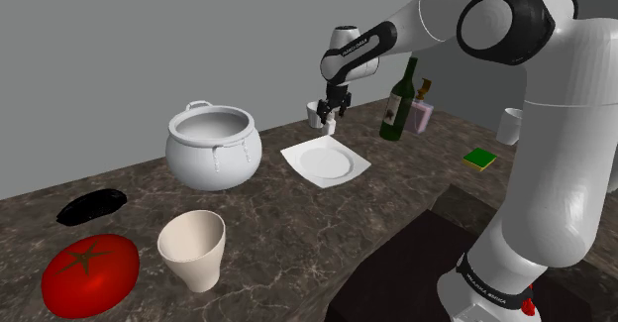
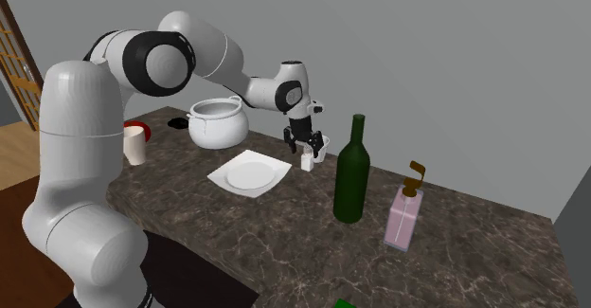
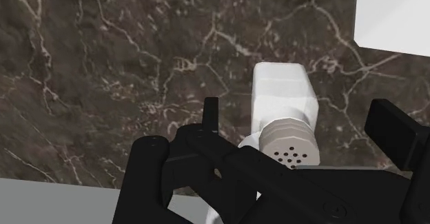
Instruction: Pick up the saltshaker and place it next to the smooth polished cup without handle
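Two black fingers [image 3: 210, 112] are standing wide apart on either side of the white saltshaker [image 3: 284, 116], and neither one is touching it. The gripper [image 1: 331, 112] is hanging just above the saltshaker, its jaws spread and holding nothing. The saltshaker is standing upright on the dark marbled counter [image 1: 287, 221], with its holed cap facing up toward the hand.

In the shoulder view the saltshaker is sitting at twelve o'clock from the white square plate [image 1: 325, 161], just beside the plate's far corner. A small white cup [image 1: 313, 114] is sitting close by at about ten o'clock from the saltshaker. The handleless cream cup [image 1: 193, 249] is standing well apart from the saltshaker, at eight o'clock from the plate. A red tomato [image 1: 89, 270] is lying at nine o'clock from that cup, and a white pot [image 1: 213, 147] is sitting at twelve o'clock from it. A green bottle [image 1: 399, 102] is standing at three o'clock from the saltshaker, with a pink dispenser [image 1: 424, 117] just beside the bottle, again at three o'clock.
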